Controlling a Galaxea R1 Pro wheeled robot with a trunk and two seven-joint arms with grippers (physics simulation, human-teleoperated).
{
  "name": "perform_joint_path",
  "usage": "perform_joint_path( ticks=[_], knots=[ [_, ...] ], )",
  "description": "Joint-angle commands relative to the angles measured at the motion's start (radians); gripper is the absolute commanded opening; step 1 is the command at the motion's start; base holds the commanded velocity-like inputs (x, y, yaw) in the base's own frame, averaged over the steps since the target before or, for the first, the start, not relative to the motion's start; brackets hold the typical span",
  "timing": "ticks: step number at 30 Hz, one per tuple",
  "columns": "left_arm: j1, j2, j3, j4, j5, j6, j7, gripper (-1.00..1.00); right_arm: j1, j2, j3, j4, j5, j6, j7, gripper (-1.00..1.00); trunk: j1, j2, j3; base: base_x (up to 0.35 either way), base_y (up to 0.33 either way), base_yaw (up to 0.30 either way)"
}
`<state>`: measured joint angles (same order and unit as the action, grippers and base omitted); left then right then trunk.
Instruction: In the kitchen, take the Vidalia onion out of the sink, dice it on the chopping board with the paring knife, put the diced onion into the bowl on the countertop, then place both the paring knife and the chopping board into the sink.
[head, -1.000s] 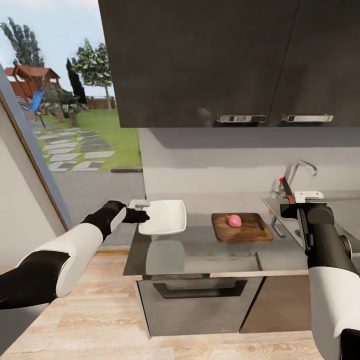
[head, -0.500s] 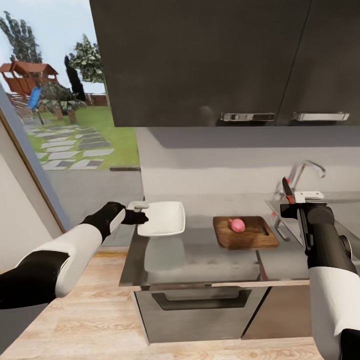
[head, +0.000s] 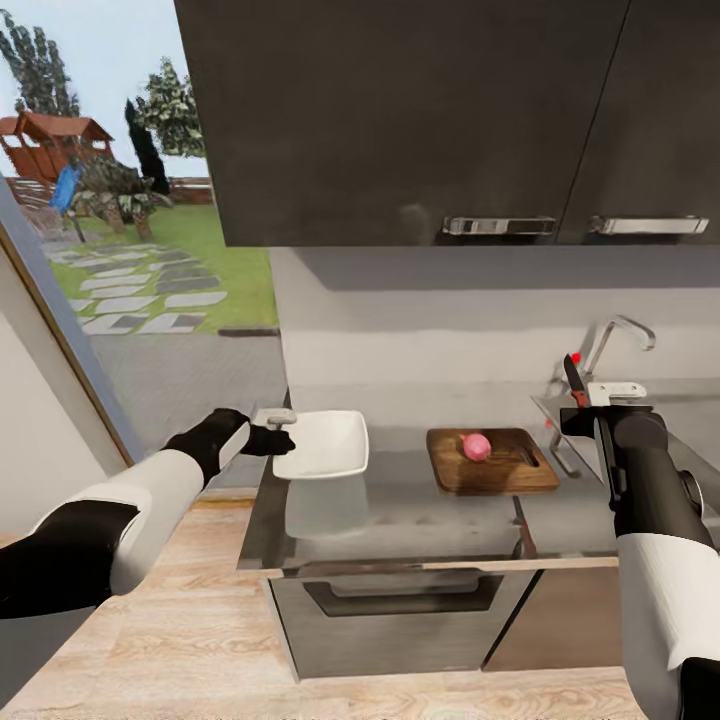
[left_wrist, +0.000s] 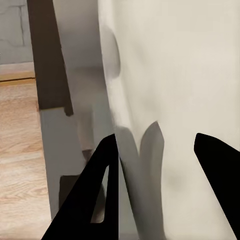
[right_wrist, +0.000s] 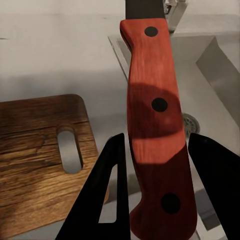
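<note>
The pinkish Vidalia onion (head: 476, 447) lies on the brown chopping board (head: 500, 470) on the grey countertop (head: 400, 515). Left of the board, my left gripper (head: 278, 440) (left_wrist: 155, 145) is shut on the left rim of the white bowl (head: 325, 443) (left_wrist: 190, 75), its fingers (left_wrist: 102, 185) straddling the wall. The bowl hangs just over the countertop's left end. My right gripper (head: 588, 400) (right_wrist: 157, 145) is shut on the red handle of the paring knife (head: 574, 379) (right_wrist: 155, 115), blade up, right of the board (right_wrist: 35, 150) and over the sink (right_wrist: 220, 65).
Glossy black upper cabinets (head: 400, 110) hang low over the counter. The chrome tap (head: 622, 332) stands behind my right gripper. An oven front (head: 400, 610) sits below the countertop. A big window (head: 130, 220) and a wall close the left side. Pale wood floor (head: 180, 640) lies below.
The head camera has moved a little closer and shifted. The bowl in my left gripper has sunk slightly toward the countertop. The right gripper holds the knife in place.
</note>
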<state>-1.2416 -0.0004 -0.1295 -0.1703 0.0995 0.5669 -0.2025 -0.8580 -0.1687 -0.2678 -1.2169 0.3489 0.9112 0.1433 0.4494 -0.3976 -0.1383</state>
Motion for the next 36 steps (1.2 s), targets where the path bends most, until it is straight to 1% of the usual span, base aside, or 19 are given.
perform_joint_path(
  ticks=[1, 3, 6, 16, 21, 30, 36],
  knots=[
    [-0.001, -0.001, -0.011, -0.001, 0.011, 0.005, 0.000, -1.00, -0.001, 0.000, -0.001, -0.001, 0.011, 0.004, 0.010, -1.00, 0.001, -0.002, -0.004, 0.000, 0.000, 0.000],
    [-0.001, -0.002, -0.029, 0.000, 0.011, 0.006, 0.000, -1.00, -0.001, 0.000, -0.001, -0.001, 0.011, 0.004, 0.010, -1.00, 0.001, -0.002, -0.006, 0.000, 0.000, 0.000],
    [-0.001, -0.003, -0.035, 0.003, 0.011, 0.007, 0.000, -1.00, -0.001, 0.000, -0.001, -0.001, 0.011, 0.004, 0.010, -1.00, 0.001, -0.002, -0.010, 0.000, 0.000, 0.000],
    [-0.001, -0.003, -0.036, 0.005, 0.011, 0.007, 0.000, -1.00, -0.001, -0.001, 0.000, -0.001, 0.012, 0.003, 0.010, -1.00, 0.001, -0.002, -0.015, 0.000, 0.000, 0.000],
    [-0.001, -0.002, -0.036, 0.005, 0.011, 0.007, 0.000, -1.00, -0.001, -0.001, 0.001, -0.032, 0.012, 0.005, 0.010, -1.00, 0.001, -0.002, -0.015, 0.000, 0.000, 0.000],
    [-0.001, -0.001, -0.036, 0.005, 0.011, 0.007, 0.000, -1.00, -0.001, -0.002, 0.001, -0.036, 0.013, 0.007, 0.009, -1.00, 0.001, -0.002, -0.015, 0.000, 0.000, 0.000],
    [-0.001, -0.001, -0.036, 0.005, 0.011, 0.007, 0.000, -1.00, -0.001, 0.000, 0.001, -0.036, 0.012, 0.032, 0.009, -1.00, 0.001, -0.002, -0.020, 0.000, 0.000, 0.000]
  ],
)
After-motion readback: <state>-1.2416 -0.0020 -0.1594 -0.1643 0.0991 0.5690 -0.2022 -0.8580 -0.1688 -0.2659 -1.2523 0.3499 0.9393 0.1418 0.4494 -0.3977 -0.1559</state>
